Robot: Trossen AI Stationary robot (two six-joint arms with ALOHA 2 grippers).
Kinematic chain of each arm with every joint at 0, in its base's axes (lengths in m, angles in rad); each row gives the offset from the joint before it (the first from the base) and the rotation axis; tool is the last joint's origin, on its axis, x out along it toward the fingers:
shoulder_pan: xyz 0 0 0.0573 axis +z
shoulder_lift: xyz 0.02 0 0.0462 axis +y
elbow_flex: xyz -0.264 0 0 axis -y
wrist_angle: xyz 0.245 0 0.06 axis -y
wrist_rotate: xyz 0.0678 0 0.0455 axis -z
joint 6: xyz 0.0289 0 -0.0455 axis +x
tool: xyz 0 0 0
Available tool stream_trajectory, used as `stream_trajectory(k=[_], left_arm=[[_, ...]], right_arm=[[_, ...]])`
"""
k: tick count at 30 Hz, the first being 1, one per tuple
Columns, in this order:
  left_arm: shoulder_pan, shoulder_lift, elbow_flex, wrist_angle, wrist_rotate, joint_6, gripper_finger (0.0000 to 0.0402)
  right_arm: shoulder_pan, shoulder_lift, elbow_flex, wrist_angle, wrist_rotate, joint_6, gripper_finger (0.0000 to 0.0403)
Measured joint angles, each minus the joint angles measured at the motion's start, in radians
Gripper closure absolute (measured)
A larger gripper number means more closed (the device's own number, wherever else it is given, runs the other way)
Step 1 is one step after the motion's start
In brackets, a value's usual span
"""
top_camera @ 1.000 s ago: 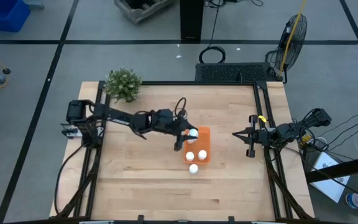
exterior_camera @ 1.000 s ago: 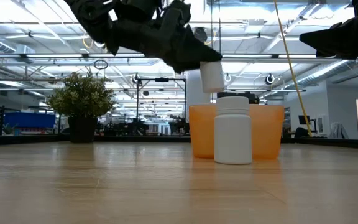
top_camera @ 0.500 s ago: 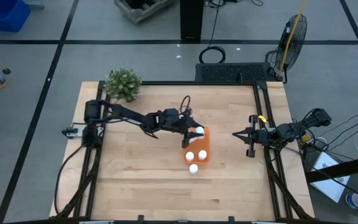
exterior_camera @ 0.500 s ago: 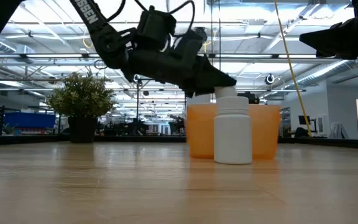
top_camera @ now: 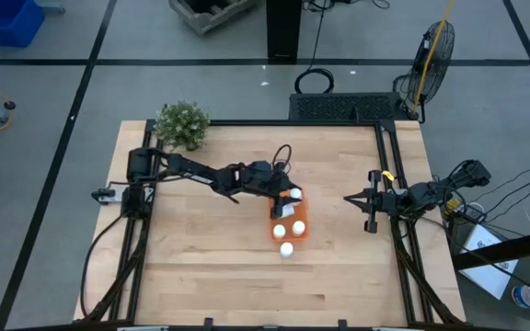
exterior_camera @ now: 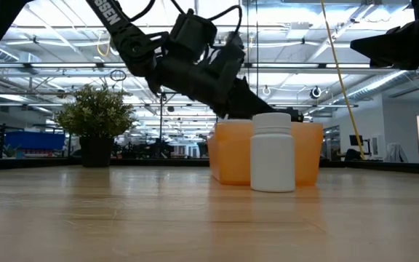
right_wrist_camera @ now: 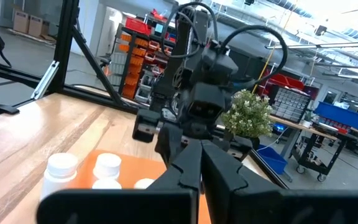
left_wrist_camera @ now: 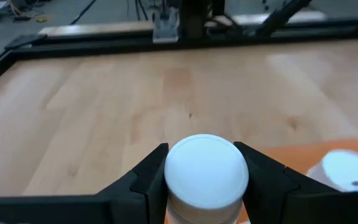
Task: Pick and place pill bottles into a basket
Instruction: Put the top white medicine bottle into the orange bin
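- Where the wooden table meets its far left corner, a green potted plant stands, well apart from the work.
- The left arm reaches from the left edge across the table toward the middle; the right arm waits at the right edge.
- The orange basket sits near the table's centre, on the wood.
- The left gripper is at the basket's far end, its fingers part-way closed and clamped on either side of a white pill bottle, cap toward the wrist camera.
- In the low view the held bottle is hidden behind the basket wall; I cannot tell whether it touches the basket floor.
- The right gripper hangs over the right side of the table, fingers pressed together and holding nothing.
- Two more bottles stand upright inside the basket, side by side, toward its near end.
- One bottle stands upright on the table just beside the basket's near end, outside it.
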Motion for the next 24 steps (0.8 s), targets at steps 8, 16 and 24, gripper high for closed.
stream_trajectory(k=[8, 16, 24], left_arm=[[0.022, 0.058, 0.001, 0.006, 0.0, -0.031, 0.0241], [0.03, 0.105, 0.003, 0.069, -0.01, -0.084, 0.0163], [0.017, 0.102, 0.0, 0.083, 0.005, -0.132, 0.0094]], right_arm=[[0.0, 0.0, 0.0, 0.0, 0.0, 0.0, 0.0399], [0.0, 0.002, 0.0, 0.0, 0.0, 0.0, 0.0399], [0.0, 0.001, 0.0, -0.001, 0.0, 0.0, 0.0399]])
